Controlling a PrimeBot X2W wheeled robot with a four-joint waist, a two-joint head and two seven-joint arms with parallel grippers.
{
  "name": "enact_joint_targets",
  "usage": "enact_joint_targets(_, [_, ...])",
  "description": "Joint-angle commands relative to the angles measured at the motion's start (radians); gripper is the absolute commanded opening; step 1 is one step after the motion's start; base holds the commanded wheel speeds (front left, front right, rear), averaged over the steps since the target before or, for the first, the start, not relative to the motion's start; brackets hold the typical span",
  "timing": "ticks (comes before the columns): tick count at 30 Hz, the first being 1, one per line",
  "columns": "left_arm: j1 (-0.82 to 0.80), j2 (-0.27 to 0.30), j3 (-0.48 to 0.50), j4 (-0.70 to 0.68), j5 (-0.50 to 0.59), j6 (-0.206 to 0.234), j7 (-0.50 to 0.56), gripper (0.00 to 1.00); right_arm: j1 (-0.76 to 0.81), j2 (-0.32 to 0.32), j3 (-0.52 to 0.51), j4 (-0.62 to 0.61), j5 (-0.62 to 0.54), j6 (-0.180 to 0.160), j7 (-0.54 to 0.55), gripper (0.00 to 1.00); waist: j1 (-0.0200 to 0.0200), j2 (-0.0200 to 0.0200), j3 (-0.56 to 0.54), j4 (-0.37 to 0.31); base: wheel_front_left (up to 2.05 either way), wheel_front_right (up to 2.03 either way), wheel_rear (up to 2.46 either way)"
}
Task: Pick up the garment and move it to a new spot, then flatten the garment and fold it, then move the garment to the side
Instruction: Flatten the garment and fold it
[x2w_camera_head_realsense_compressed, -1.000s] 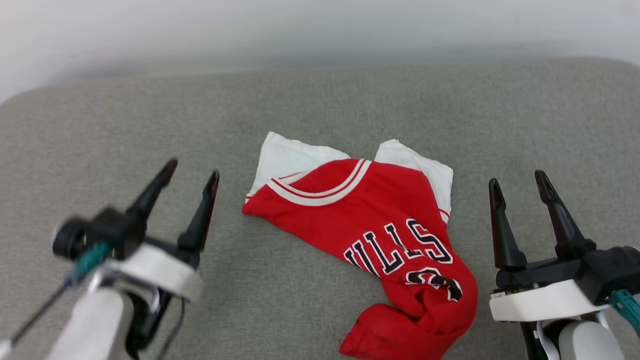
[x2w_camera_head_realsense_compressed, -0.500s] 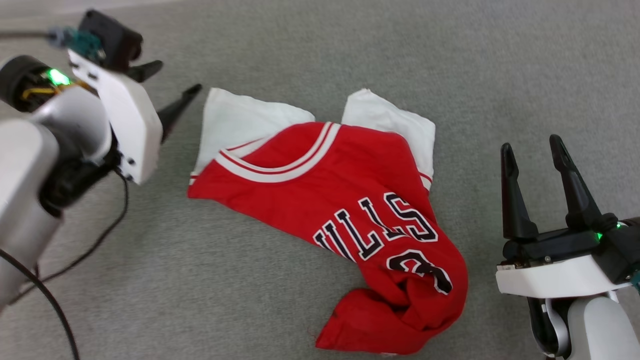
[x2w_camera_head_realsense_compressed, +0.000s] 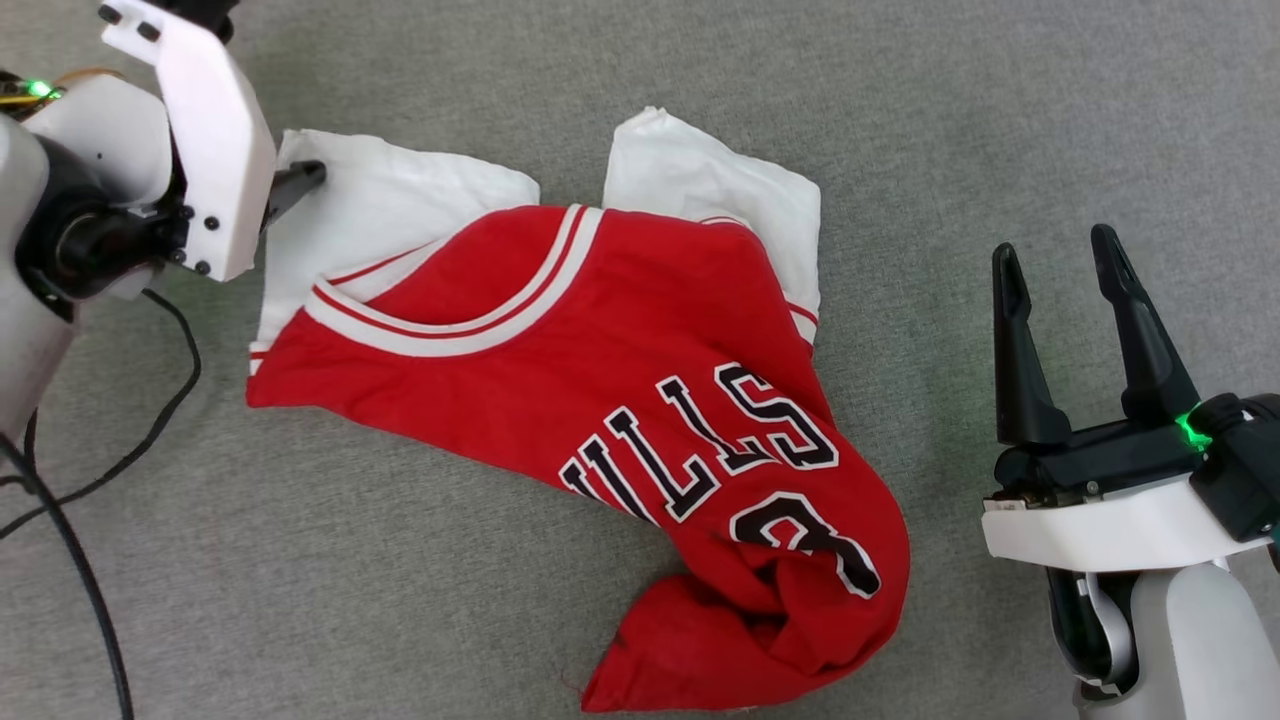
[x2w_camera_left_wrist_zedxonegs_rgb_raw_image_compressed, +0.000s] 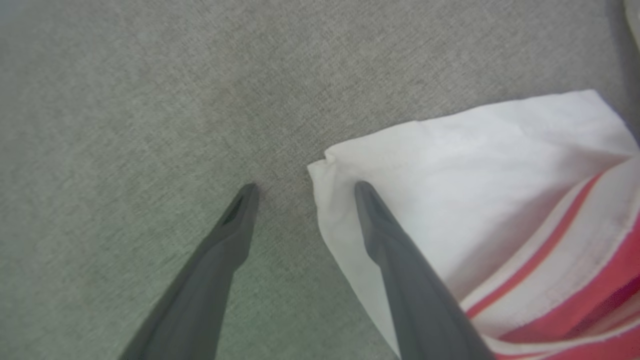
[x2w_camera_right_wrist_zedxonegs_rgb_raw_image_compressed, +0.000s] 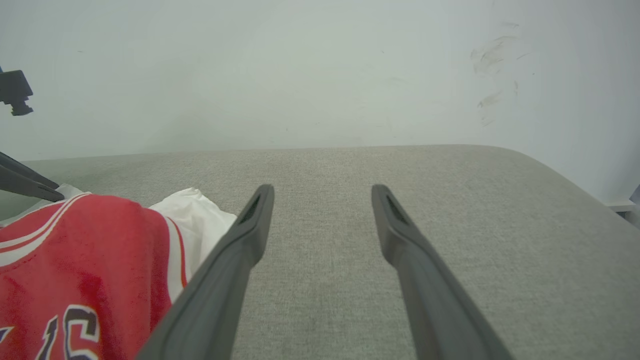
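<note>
Left gripper (x2w_camera_left_wrist_zedxonegs_rgb_raw_image_compressed: 305, 187) stands wide open and holds nothing. Its jaws straddle the outer corner of one white sleeve (x2w_camera_head_realsense_compressed: 400, 210): one finger (x2w_camera_left_wrist_zedxonegs_rgb_raw_image_compressed: 395, 260) lies over the white cloth, the other (x2w_camera_left_wrist_zedxonegs_rgb_raw_image_compressed: 220, 255) over the bare grey fabric surface (x2w_camera_head_realsense_compressed: 900, 100). Whether the tips press the cloth cannot be told.

Right gripper (x2w_camera_head_realsense_compressed: 1055, 245) is also wide open and empty. It hangs off the garment's right side, apart from it, fingers pointing away from the robot.

The garment (x2w_camera_head_realsense_compressed: 600, 370) lies crumpled on the grey surface between the two grippers. Its striped neck faces the far left, and both white sleeves poke out beyond it, the second (x2w_camera_head_realsense_compressed: 700, 180) at the far middle. The black lettering (x2w_camera_head_realsense_compressed: 700, 440) reads upright but tilted in the head view, and the red hem bunches in folds at the near edge. A black cable (x2w_camera_head_realsense_compressed: 150, 440) hangs from the left arm.
</note>
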Motion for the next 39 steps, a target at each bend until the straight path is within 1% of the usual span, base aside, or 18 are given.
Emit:
enact_joint_targets(1, [-0.022, -0.012, -0.019, 0.014, 0.008, 0.001, 0.010, 1.00, -0.002, -0.002, 0.000, -0.001, 0.004, -0.001, -0.002, 1.00, -0.0002, -0.0001, 0.020, -0.012, 0.00, 0.00, 0.00])
enact_joint_targets(3, [-0.017, -0.016, -0.052, 0.034, 0.016, 0.001, 0.031, 1.00, 0.001, -0.002, -0.001, 0.001, 0.003, -0.001, -0.002, 1.00, -0.0002, -0.0001, 0.024, -0.012, 0.00, 0.00, 0.00])
enact_joint_targets(4, [-0.013, -0.016, -0.068, 0.043, 0.014, 0.001, 0.043, 0.95, 0.001, -0.002, -0.001, 0.001, 0.002, -0.001, -0.002, 1.00, -0.0002, -0.0001, 0.025, -0.012, 0.00, 0.00, 0.00])
enact_joint_targets(5, [-0.006, -0.018, -0.080, 0.054, 0.009, 0.001, 0.052, 0.32, 0.002, -0.002, -0.002, 0.002, 0.000, -0.001, -0.002, 1.00, -0.0002, -0.0001, 0.025, -0.011, 0.00, 0.00, 0.00])
enact_joint_targets(6, [0.002, -0.022, -0.088, 0.062, 0.000, 0.001, 0.055, 0.00, 0.003, -0.002, -0.003, 0.003, -0.003, -0.001, -0.002, 1.00, -0.0002, -0.0001, 0.022, -0.009, 0.00, 0.00, 0.00])
enact_joint_targets(8, [0.022, -0.028, -0.094, 0.071, -0.022, 0.001, 0.050, 0.00, 0.002, -0.002, -0.006, 0.005, -0.009, -0.001, -0.002, 1.00, -0.0002, -0.0001, 0.012, -0.003, 0.00, 0.00, 0.00])
enact_joint_targets(11, [0.030, -0.021, -0.089, 0.081, -0.027, 0.002, -0.003, 0.00, 0.004, -0.002, -0.009, 0.009, -0.022, -0.001, -0.002, 1.00, -0.0002, -0.0001, -0.014, 0.014, 0.00, 0.00, 0.00])
enact_joint_targets(14, [0.042, -0.017, -0.066, 0.096, -0.037, 0.002, -0.089, 0.00, 0.012, -0.002, -0.009, 0.017, -0.037, -0.001, -0.002, 1.00, -0.0002, -0.0001, -0.054, 0.036, 0.00, 0.00, 0.00])
enact_joint_targets(17, [0.078, -0.022, -0.017, 0.117, -0.074, 0.004, -0.195, 0.00, 0.026, -0.002, -0.016, 0.028, -0.042, -0.001, -0.002, 1.00, -0.0002, -0.0001, -0.102, 0.064, 0.00, 0.00, 0.00])
enact_joint_targets(22, [0.172, 0.029, 0.006, 0.130, -0.079, 0.004, -0.315, 0.00, 0.050, -0.002, -0.018, 0.050, -0.062, -0.001, -0.002, 1.00, -0.0002, -0.0001, -0.184, 0.119, 0.00, 0.00, 0.00])
enact_joint_targets(24, [0.217, 0.040, 0.009, 0.126, -0.088, 0.003, -0.358, 0.00, 0.062, -0.002, -0.026, 0.056, -0.070, -0.001, -0.002, 1.00, -0.0002, -0.0001, -0.214, 0.144, 0.00, 0.00, 0.00])
enact_joint_targets(28, [0.325, 0.074, 0.020, 0.110, -0.113, 0.011, -0.436, 0.00, 0.080, -0.002, -0.026, 0.069, -0.080, -0.001, -0.002, 1.00, -0.0002, -0.0001, -0.266, 0.182, 0.00, 0.00, 0.00])
enact_joint_targets(29, [0.325, 0.074, 0.020, 0.110, -0.113, 0.011, -0.436, 0.00, 0.080, -0.002, -0.026, 0.069, -0.080, -0.001, -0.002, 1.00, -0.0002, -0.0001, -0.266, 0.182, 0.00, 0.00, 0.00])
enact_joint_targets(31, [0.387, 0.087, 0.024, 0.093, -0.129, 0.019, -0.474, 0.00, 0.091, -0.002, -0.024, 0.075, -0.079, -0.001, -0.002, 1.00, -0.0002, -0.0001, -0.289, 0.197, 0.00, 0.00, 0.00])
enact_joint_targets(35, [0.532, 0.103, 0.030, 0.041, -0.162, 0.050, -0.561, 0.00, 0.108, -0.002, -0.024, 0.085, -0.079, -0.001, -0.002, 1.00, -0.0002, -0.0001, -0.326, 0.217, 0.00, 0.00, 0.00])
enact_joint_targets(39, [0.676, 0.089, 0.042, -0.024, -0.212, 0.092, -0.660, 0.00, 0.132, -0.002, -0.028, 0.092, -0.079, -0.001, -0.002, 1.00, -0.0002, -0.0001, -0.358, 0.230, 0.00, 0.00, 0.00])
